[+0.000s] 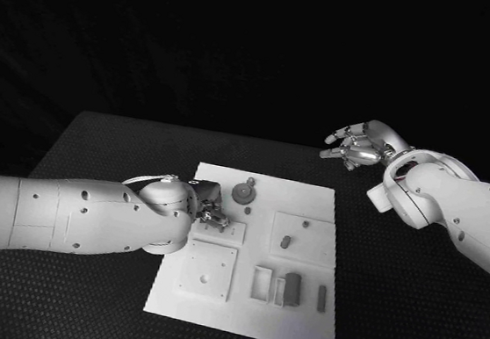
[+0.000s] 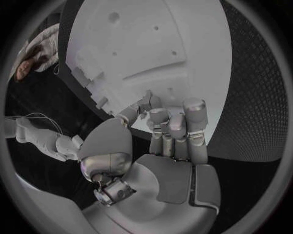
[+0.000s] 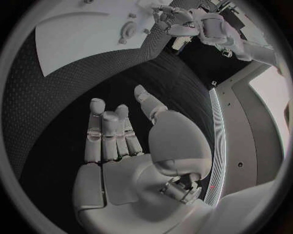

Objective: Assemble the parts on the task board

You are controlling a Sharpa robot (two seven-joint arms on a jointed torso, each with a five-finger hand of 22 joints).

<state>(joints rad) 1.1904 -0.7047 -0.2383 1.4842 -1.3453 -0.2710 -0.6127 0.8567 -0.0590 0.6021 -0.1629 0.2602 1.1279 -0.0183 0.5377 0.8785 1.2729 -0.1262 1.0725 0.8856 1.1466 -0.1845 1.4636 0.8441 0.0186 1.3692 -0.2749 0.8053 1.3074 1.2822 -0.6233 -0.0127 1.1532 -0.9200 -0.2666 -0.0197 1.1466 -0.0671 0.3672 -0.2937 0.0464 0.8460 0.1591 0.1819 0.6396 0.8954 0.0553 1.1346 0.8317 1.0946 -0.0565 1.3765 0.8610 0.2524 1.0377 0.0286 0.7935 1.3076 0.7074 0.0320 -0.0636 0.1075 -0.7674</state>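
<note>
**Q:** Hands first: what has each one got?

**Me:** My left hand (image 1: pixel 206 207) is down over the left side of the board (image 1: pixel 294 330), fingers curled in at one of the raised fixtures there. Whether a part sits between those fingers I cannot tell; from the wrist they bunch close above the board's edge and hide whatever is under them. My right hand (image 1: pixel 354 146) hangs in the air off the board's far right corner, well apart from it, fingers loosely spread, holding nothing.

**Q:** And the parts?

**Me:** They are on the board. A round piece (image 1: pixel 243 192) stands just beside my left hand, two small round pegs stand on the right-hand plate, and a darker block (image 1: pixel 291 288) sits in the row of frames nearer to me.

**Q:** What could go wrong from here?

**Me:** I judge the main risk is at the left hand. I am working blind on the contact, so a part may go in tilted and jam. My forearm also lies low along the board's left edge; a sideways pull could drag the board. The round piece is close enough to be knocked by my knuckles.
</note>
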